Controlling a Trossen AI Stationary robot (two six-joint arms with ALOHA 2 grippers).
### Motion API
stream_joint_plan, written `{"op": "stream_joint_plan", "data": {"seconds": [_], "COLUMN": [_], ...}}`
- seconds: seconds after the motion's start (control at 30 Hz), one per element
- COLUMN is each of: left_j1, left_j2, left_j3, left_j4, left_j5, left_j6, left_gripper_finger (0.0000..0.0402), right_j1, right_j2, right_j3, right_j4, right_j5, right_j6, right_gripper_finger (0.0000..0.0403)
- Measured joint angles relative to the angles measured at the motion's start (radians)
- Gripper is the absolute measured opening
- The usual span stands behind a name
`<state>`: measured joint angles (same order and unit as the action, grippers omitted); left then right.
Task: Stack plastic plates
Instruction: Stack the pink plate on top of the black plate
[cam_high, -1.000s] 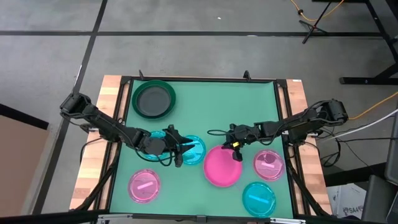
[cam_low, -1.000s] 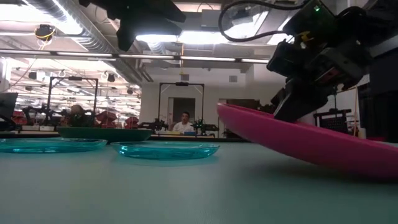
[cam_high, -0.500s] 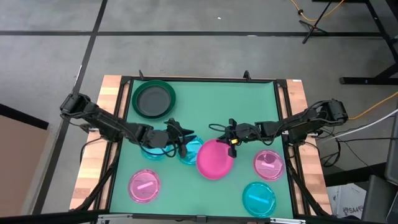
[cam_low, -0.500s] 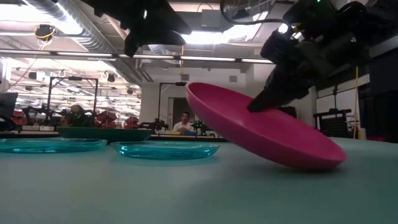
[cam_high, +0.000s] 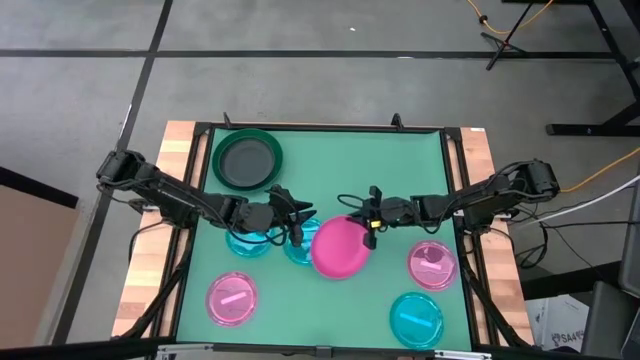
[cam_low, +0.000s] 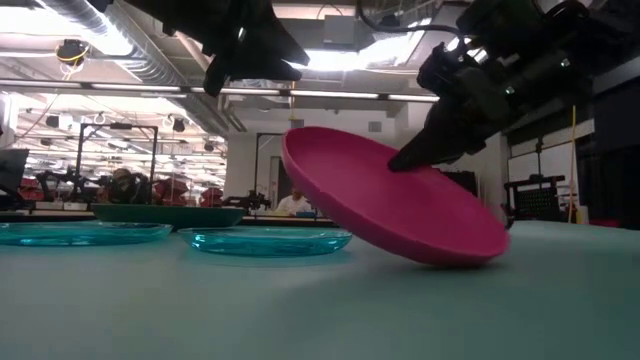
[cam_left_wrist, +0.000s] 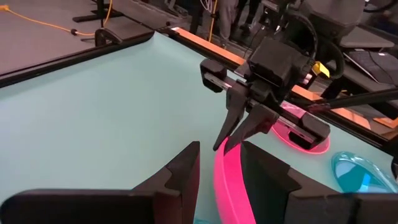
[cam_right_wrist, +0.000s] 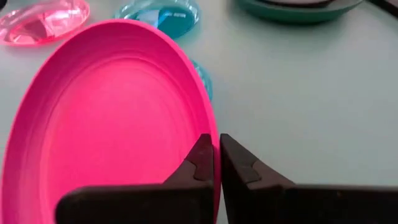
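Note:
The solid pink plate (cam_high: 340, 248) stands steeply tilted at mid-table, its hollow face toward the near edge. My right gripper (cam_high: 370, 233) is shut on its rim. My left gripper (cam_high: 300, 232) is open beside the plate's left edge. In the left wrist view the raised pink rim (cam_left_wrist: 227, 180) runs between its two fingers (cam_left_wrist: 186, 177); whether they touch it I cannot tell. Two cyan plates (cam_high: 250, 242) (cam_low: 270, 241) lie flat below the left gripper. My right gripper pinches the pink plate's rim (cam_right_wrist: 209, 124) between its two fingers, one on the hollow face and one on the underside. The fingers come from the table's right, slanting down. The plate is tipped up, only its lower edge (cam_low: 450, 258) on the table.
A dark green plate with a dark grey one inside (cam_high: 247, 160) sits at the far left. Translucent pink plates lie at the near left (cam_high: 232, 299) and right (cam_high: 432, 264), and a cyan plate (cam_high: 415, 318) at the near right. People and equipment show beyond the table.
My right gripper has tipped upward, still shut on the pink plate. The plate has swung from lying almost flat to a steep tilt and shifted toward the table's left and far side, its lower edge staying on the table. My left gripper has moved toward the table's far side.

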<state>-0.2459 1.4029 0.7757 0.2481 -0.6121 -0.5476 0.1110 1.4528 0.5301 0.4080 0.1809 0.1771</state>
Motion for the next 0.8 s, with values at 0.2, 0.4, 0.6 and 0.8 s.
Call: {"op": "stream_joint_plan", "data": {"seconds": [0.2,0.4,0.6,0.8], "left_j1": [0.0,0.0,-0.001,-0.001], "left_j2": [0.0,0.0,0.0,0.0], "left_j3": [0.0,0.0,0.0,0.0], "left_j4": [-0.007,-0.052,-0.078,-0.085], "left_j5": [0.0,0.0,0.0,0.0], "left_j6": [0.0,-0.051,-0.054,-0.053], "left_gripper_finger": [0.0109,0.0109,0.0109,0.0109], "right_j1": [0.0,0.0,0.0,0.0], "right_j2": [0.0,0.0,0.0,0.0], "right_j3": [0.0,0.0,0.0,0.0], "right_j4": [0.032,0.066,0.07,0.112], "right_j5": [0.058,0.111,0.179,0.23], "right_j6": [0.0,0.008,0.027,0.039], "right_gripper_finger": [0.0,0.0,0.0,0.0]}}
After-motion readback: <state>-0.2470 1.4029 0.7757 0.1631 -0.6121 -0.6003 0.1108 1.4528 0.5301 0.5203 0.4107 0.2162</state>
